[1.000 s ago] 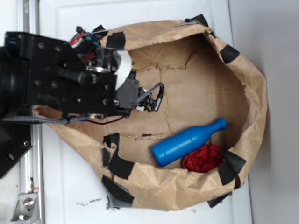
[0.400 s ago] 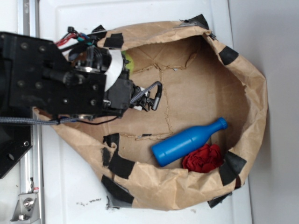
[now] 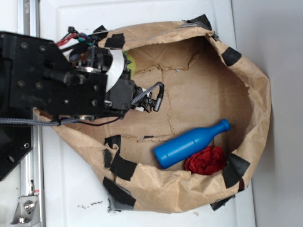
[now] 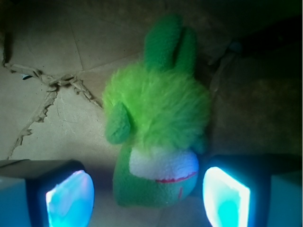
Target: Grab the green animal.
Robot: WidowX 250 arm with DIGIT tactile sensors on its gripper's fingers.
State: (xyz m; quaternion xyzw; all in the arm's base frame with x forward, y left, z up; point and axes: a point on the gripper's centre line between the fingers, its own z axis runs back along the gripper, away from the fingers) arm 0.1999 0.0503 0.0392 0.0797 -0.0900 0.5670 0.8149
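The green animal (image 4: 158, 123) lies on the brown paper directly under the wrist camera, ears pointing away, its white-and-red mouth patch between my two fingers. My gripper (image 4: 148, 195) is open, with one glowing pad on each side of the toy's head and a gap on the left. In the exterior view only a sliver of the green animal (image 3: 131, 65) shows beside the arm, at the upper left of the paper bag. The gripper itself is hidden there under the black arm (image 3: 61, 75).
A crumpled brown paper bag (image 3: 246, 94) with black tape patches forms a walled basin. A blue bottle (image 3: 189, 144) lies at its lower right, touching a red cloth lump (image 3: 206, 161). A metal rail (image 3: 29, 189) runs down the left edge.
The arm moved slightly up and left over the bag's upper-left part early on, uncovering a sliver of green; since then it has held still. Bottle and red cloth are unmoved.
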